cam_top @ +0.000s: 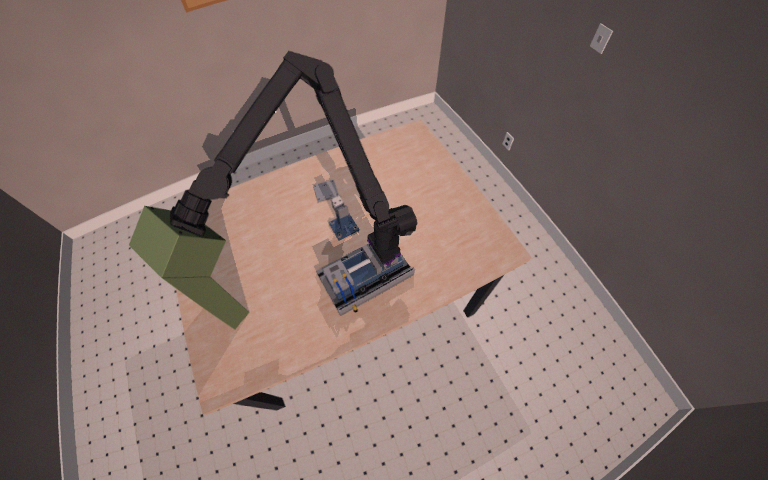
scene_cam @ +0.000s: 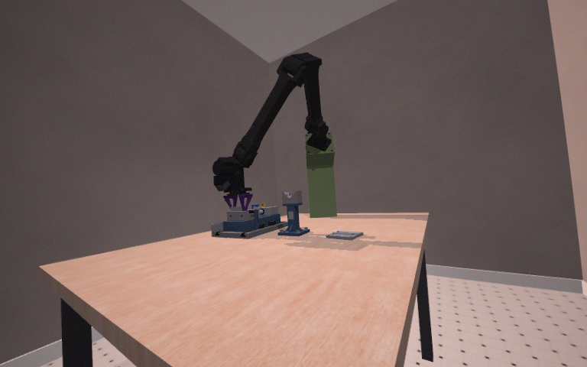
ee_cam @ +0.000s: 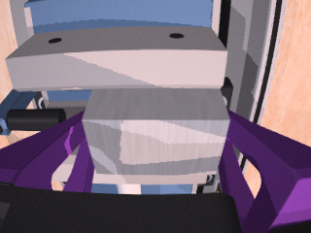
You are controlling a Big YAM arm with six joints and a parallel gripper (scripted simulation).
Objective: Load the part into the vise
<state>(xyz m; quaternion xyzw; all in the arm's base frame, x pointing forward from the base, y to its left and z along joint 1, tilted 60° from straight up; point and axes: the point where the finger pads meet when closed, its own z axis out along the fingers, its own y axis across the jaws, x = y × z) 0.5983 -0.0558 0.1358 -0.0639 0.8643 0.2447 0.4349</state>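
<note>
My gripper points down into the vise, at its fixed-jaw end. Its purple fingers are shut on the grey part, across its two ends. In the wrist view the part's long side lies along the fixed jaw, with no clear gap seen. The black work stop is left of the part, with a gap and the left finger near it. The part's underside, its slot and its contact with the low bars are hidden. The air-cylinder jaw stands well away.
The V-block stands on its blue post beside the vise and holds nothing. The infeed plate lies beyond it with no part on it. Blue air hoses rise at the cylinder end. The green arm mount is farther off.
</note>
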